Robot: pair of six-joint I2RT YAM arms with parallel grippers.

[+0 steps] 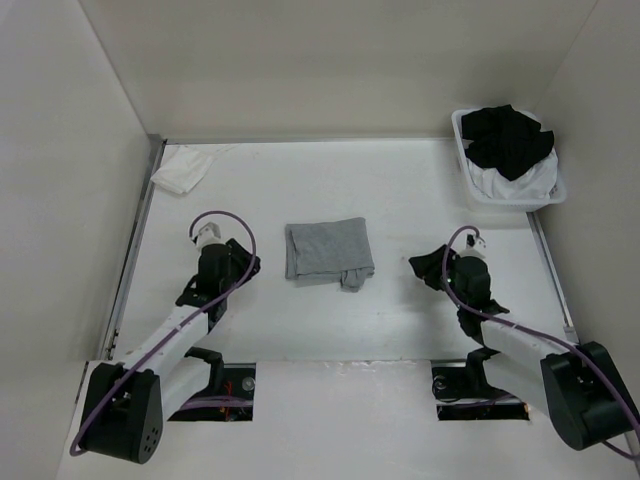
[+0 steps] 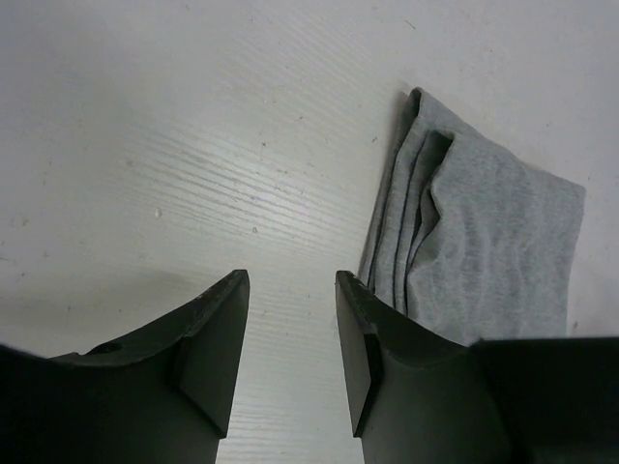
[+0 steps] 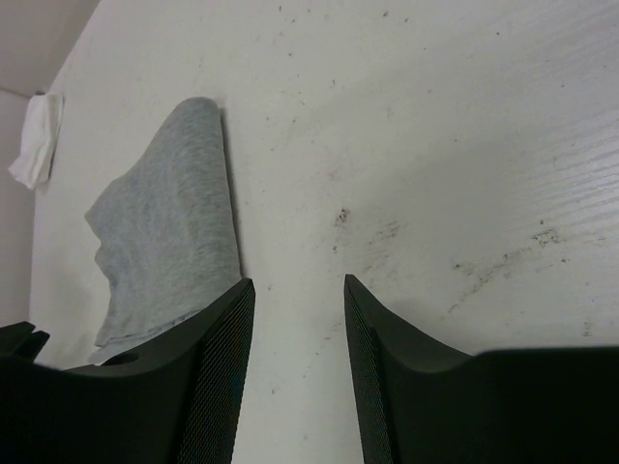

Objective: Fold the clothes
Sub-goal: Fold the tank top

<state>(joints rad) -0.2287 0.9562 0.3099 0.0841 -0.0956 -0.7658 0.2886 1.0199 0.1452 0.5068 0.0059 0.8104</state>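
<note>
Grey knit top folded at mid-bench, both pincers part open and empty

Lying flat near the middle of the white bench (image 1: 400,200), between the two arms: grey knit top (image 1: 328,251), folded into a rough rectangle and smooth across most of its upper face. Bunched into a small lump at the near right corner, jutting just past the folded outline. Touched by neither arm.

Off to the left of the fabric and clear of it: left pincer (image 2: 290,280), dark fingers part open, nothing between them. Through the left wrist camera, only bare bench in the gap, with the top up and to the right. Several layered edges of the fold stacked along the side of the top closest to that pincer.

Off to the right of the top, apart from it: right pincer (image 3: 298,285), likewise part open and gripping nothing. Only scuffed, speckled bench surface in the gap, and plain black on the inner faces of the fingers. Through the right wrist camera, the top to the left of the fingers, one rounded edge turned toward the lens.

At the far left corner of the bench, against the wall: crumpled white cloth (image 1: 185,168).

At the far right corner: white basket (image 1: 510,203), holding a black garment (image 1: 508,138) heaped over some white fabric
</note>
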